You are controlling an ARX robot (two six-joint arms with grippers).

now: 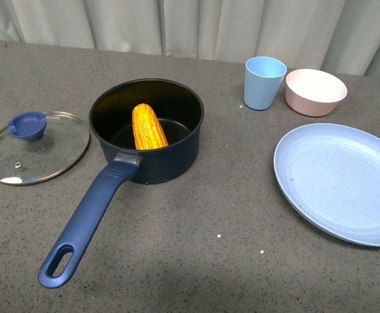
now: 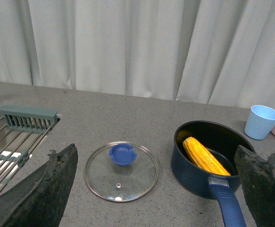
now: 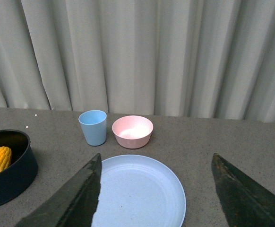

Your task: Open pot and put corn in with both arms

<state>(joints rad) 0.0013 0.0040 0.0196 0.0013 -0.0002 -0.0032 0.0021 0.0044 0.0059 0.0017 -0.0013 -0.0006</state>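
Both steps look done to us: lid [image 1: 36,147] off, flat on counter left of pot [image 1: 147,129]; corn [image 1: 148,127] leaning inside pot. Left gripper [image 2: 154,189] and right gripper [image 3: 156,194] jaws spread wide, empty. We judge nothing left.

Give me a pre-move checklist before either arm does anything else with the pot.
1. Lid off the pot: ok. The glass lid lies flat on the counter beside the pot, apart from it.
2. Corn in the pot: ok. The corn leans against the inner wall.
3. Left pincer empty: ok, open, nothing between its fingers.
4. Right pincer empty: ok, open above the blue plate.
5. Pot handle free: ok, nothing rests on it.
6. Cup and pink bowl out of the way: ok, both stand behind the plate.
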